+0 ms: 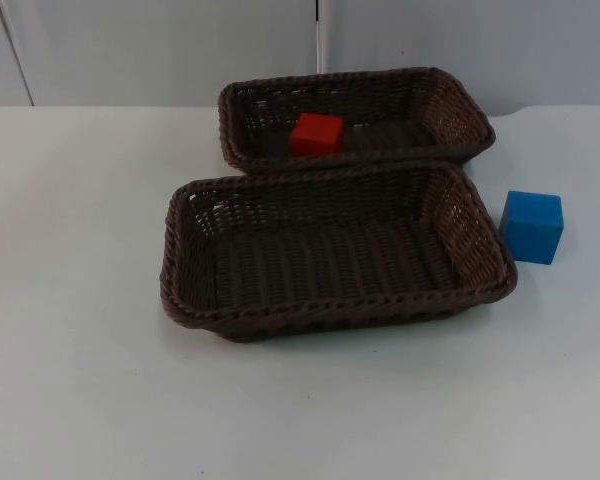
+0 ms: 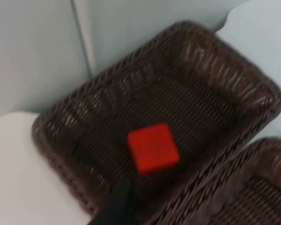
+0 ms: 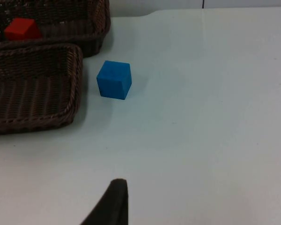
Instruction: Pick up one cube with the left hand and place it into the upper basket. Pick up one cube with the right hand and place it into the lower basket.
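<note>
Currently a smooth red cube [image 1: 316, 134] is sitting inside the upper woven wicker basket [image 1: 450, 105]; a matte blue cube [image 1: 532, 227] is resting on the white table [image 1: 70, 380] at three o'clock of the rectangular lower basket [image 1: 185, 270]. Both grippers are open.

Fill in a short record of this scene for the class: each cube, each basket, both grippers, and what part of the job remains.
red cube: lying inside the upper basket
blue cube: on the white table, just right of the lower basket
lower basket: holds no cube
left gripper: looks onto the upper basket with the red cube
right gripper: back from the blue cube, over the table
remaining: blue cube into the lower basket
</note>
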